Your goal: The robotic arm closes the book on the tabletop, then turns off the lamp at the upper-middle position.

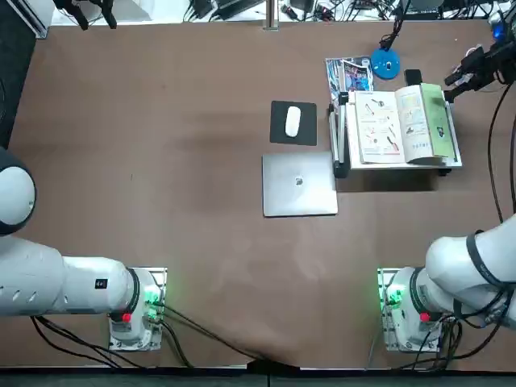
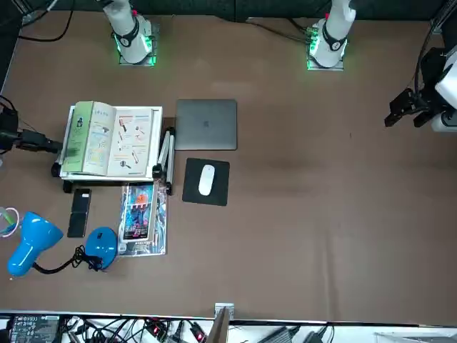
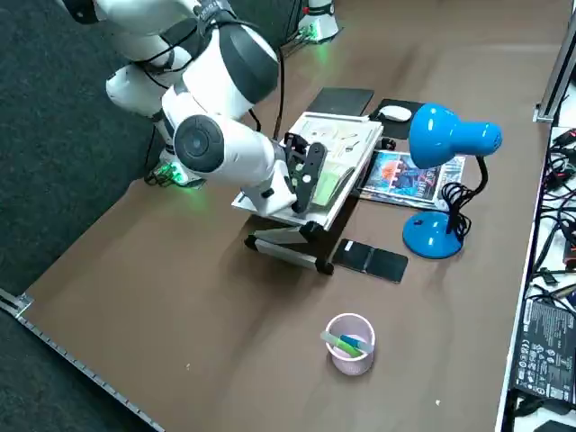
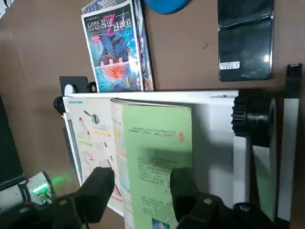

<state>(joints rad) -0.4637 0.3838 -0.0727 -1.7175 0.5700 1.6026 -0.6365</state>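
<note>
Closing the book (image 4: 157, 157) is in hand: the released end effector (image 4: 143, 191) straddles its raised green cover, which next needs folding over leftward.

Count on the tabletop (image 1: 161, 145), placed from the white stand (image 1: 451, 160): one open book (image 1: 401, 125) on the stand; one blue lamp (image 2: 43, 246), one glossy booklet (image 1: 349, 74) and one black phone (image 2: 79, 212) just beyond it; one mouse (image 1: 293, 121) on one mouse pad (image 1: 279, 134) and one closed laptop (image 1: 299, 185) beside it; one pink cup (image 3: 349, 343) apart. One right gripper (image 4: 138, 188), open, over the book.
</note>
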